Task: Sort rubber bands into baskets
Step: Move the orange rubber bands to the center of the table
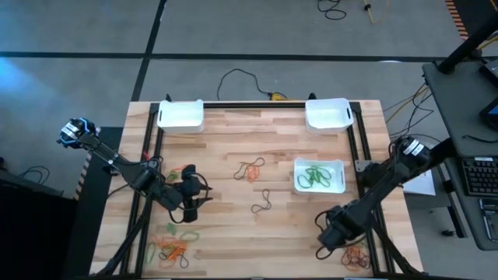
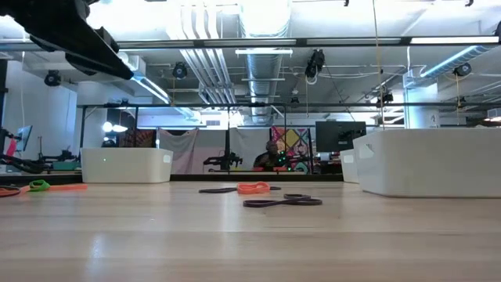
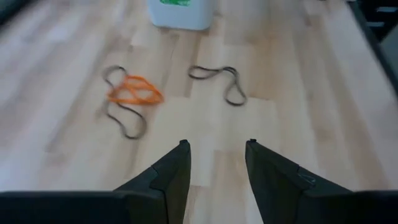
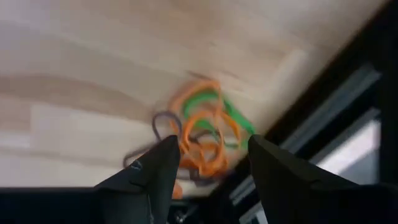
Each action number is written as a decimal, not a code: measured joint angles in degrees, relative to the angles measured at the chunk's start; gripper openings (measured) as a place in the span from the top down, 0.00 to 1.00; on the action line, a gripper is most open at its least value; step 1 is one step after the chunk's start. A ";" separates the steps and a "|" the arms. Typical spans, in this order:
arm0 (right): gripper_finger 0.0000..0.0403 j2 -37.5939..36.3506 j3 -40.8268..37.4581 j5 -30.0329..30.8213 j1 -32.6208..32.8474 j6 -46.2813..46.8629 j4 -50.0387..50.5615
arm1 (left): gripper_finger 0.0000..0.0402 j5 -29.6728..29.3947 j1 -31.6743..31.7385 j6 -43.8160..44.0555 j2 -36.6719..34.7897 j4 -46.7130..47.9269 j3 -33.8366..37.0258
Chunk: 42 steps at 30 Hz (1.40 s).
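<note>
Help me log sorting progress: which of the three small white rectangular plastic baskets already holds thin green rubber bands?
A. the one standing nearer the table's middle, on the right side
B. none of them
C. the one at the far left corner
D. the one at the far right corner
A: in the high view the white plastic basket on the right side holds green rubber bands, while the two far-corner baskets look empty.

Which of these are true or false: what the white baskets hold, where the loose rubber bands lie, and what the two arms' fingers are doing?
1. The basket nearest the right arm holds green rubber bands. True.
2. All three baskets hold bands. False: the two far baskets look empty.
3. The left gripper has its fingers open, holding nothing. True.
4. The right gripper hangs over the table's middle. False: it is above a mixed pile at the table's edge.
5. Orange and dark bands lie mid-table. True.
</note>
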<state>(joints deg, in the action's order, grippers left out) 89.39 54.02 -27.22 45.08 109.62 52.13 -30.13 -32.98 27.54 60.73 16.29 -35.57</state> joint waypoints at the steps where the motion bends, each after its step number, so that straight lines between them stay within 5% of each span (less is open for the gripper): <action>1: 0.55 0.35 -0.94 -0.12 -0.12 0.38 -0.73 | 0.66 1.37 0.00 0.89 0.00 0.00 0.00; 10: 0.58 1.55 -3.96 -4.42 -0.09 0.28 4.16 | 0.71 4.15 -0.13 6.61 0.04 0.31 0.00; 33: 0.59 2.60 -5.64 -5.95 -0.22 -8.72 -10.44 | 0.71 4.20 -0.21 9.67 1.44 -1.70 -0.02; 42: 0.69 7.27 -5.39 -7.30 -0.31 -10.72 -10.54 | 0.71 5.87 -0.22 10.85 2.34 -3.23 -0.04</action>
<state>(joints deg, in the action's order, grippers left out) 96.66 48.63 -34.52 44.77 98.89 41.60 -24.26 -33.19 38.39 63.07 13.06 -35.62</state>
